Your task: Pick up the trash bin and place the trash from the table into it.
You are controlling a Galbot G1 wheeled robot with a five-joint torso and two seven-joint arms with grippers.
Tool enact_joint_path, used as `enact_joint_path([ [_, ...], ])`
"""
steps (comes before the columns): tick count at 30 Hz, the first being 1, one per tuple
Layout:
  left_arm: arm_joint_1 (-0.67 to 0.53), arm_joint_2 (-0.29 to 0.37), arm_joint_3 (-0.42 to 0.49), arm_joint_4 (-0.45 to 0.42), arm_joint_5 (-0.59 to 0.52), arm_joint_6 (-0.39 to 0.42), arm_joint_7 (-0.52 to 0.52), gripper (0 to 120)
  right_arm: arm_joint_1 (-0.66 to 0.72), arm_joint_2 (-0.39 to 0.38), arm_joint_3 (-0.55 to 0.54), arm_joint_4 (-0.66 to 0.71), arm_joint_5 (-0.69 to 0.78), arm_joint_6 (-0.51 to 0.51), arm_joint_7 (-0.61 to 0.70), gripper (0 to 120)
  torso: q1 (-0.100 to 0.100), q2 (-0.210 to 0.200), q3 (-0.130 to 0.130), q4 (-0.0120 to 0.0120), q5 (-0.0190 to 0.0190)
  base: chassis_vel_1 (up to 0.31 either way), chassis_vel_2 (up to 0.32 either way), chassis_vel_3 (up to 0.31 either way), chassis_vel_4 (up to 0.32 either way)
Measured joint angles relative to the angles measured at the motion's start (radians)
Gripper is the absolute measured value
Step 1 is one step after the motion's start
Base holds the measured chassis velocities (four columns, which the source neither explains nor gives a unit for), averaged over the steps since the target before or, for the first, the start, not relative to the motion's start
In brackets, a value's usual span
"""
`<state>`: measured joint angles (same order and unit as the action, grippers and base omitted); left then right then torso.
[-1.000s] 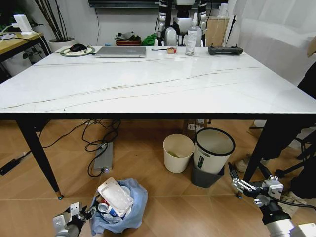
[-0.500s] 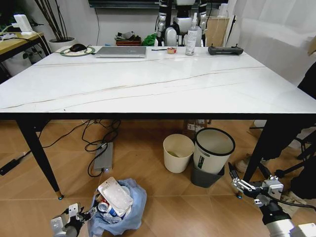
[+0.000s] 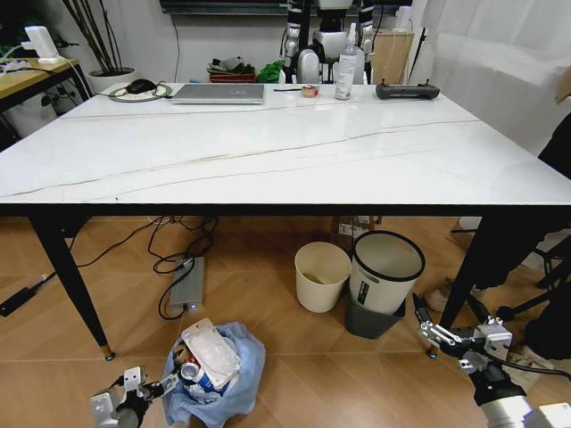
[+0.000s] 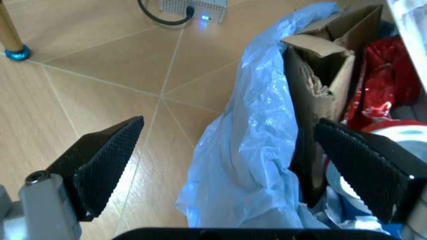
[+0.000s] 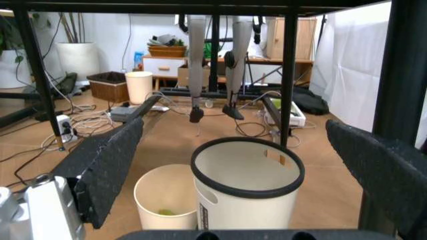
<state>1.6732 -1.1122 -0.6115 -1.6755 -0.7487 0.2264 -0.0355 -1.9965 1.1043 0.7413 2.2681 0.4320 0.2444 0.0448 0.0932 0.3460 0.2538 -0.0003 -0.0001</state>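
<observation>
Item: small bin lined with crinkly light-blue plastic bag (image 3: 219, 379), on floor, full of trash. My left gripper (image 4: 233, 160) spread wide around its rim; right gripper (image 3: 426, 328) wide, idle.

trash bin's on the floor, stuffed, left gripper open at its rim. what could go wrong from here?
1. The trash bin is overfilled: the clear flat plastic package lies loose on top and could slide off if the bin is lifted or tilted.
2. The left gripper is open astride the thin blue bag and cardboard; closing might catch only bag film, not the bin wall, so it could tear or slip.
3. The right gripper hangs open near the table leg.
</observation>
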Motion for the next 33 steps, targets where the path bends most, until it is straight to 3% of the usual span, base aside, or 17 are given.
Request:
enact_joint_path([
  [7, 0.074, 0.012, -0.036, -0.084, 0.0, -0.012, 0.008, 100, 0.0, 0.0, 0.0, 0.0, 0.0, 0.0, 0.0, 100, 0.0, 0.0, 0.0, 0.0, -0.0001, 0.0, 0.0, 0.0, 0.0],
  [10, 0.166, 0.019, -0.086, -0.203, 0.031, -0.047, 0.021, 100, 0.0, 0.0, 0.0, 0.0, 0.0, 0.0, 0.0, 100, 0.0, 0.0, 0.0, 0.0001, 0.0, 0.0, 0.0, 0.0, 0.0],
  [12, 0.188, 0.017, -0.101, -0.231, 0.054, -0.07, 0.028, 100, 0.0, 0.0, 0.0, 0.0, 0.0, 0.0, 0.0, 100, 0.0, 0.0, 0.0, 0.0, 0.0002, 0.0, 0.0, 0.0, 0.0],
  [19, 0.294, -0.068, -0.219, -0.421, 0.286, -0.413, 0.109, 100, 0.0, 0.0, 0.0, 0.0, 0.0, 0.0, 0.0, 100, 0.0, 0.0, 0.0, 0.0001, 0.0003, 0.0, 0.0, 0.0, 0.0],
  [24, 0.292, -0.099, -0.229, -0.439, 0.341, -0.487, 0.116, 100, 0.0, 0.0, 0.0, 0.0, 0.0, 0.0, 0.0, 100, 0.0, 0.0, 0.0, 0.0, -0.0002, 0.0, 0.0, 0.0, 0.0],
  [33, 0.288, -0.1, -0.228, -0.438, 0.341, -0.487, 0.116, 100, 0.0, 0.0, 0.0, 0.0, 0.0, 0.0, 0.0, 100, 0.0, 0.0, 0.0, 0.0, 0.0001, 0.0, 0.0, 0.0, 0.0],
])
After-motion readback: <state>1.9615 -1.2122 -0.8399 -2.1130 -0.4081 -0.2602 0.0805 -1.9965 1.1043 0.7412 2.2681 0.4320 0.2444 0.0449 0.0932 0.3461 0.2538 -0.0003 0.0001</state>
